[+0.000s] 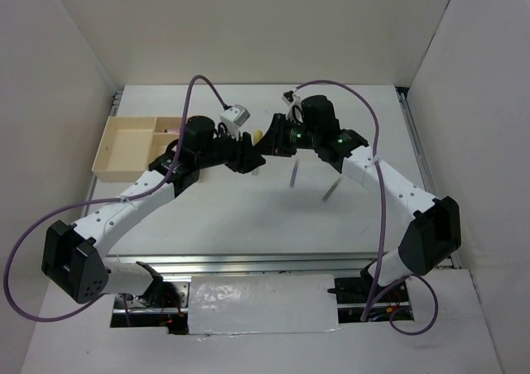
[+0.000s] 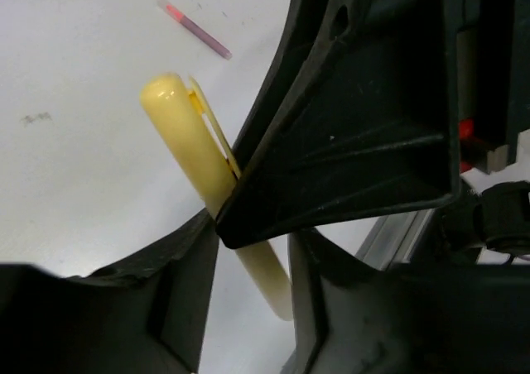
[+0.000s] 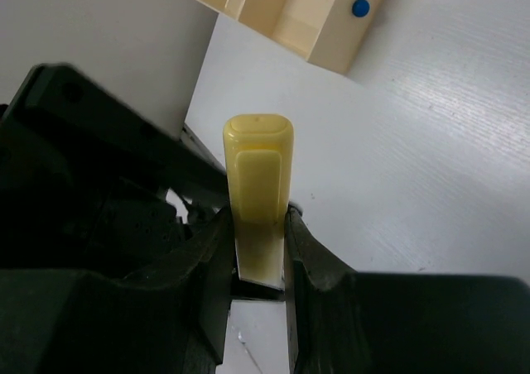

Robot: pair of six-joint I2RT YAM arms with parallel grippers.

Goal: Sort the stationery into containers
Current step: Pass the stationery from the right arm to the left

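Above table [image 1: 248, 217]: right claw [image 3: 257, 243] clamps yellow marker [image 3: 257, 163].

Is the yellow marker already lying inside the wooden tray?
No, the yellow marker stands between the jaws of the right gripper, well apart from the wooden tray.

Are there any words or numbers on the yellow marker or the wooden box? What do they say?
None can be read anywhere.
The yellow marker: plain yellow, no print showing.
The wooden tray: only a blue dot, no letters.
The pink pen: too small to tell.
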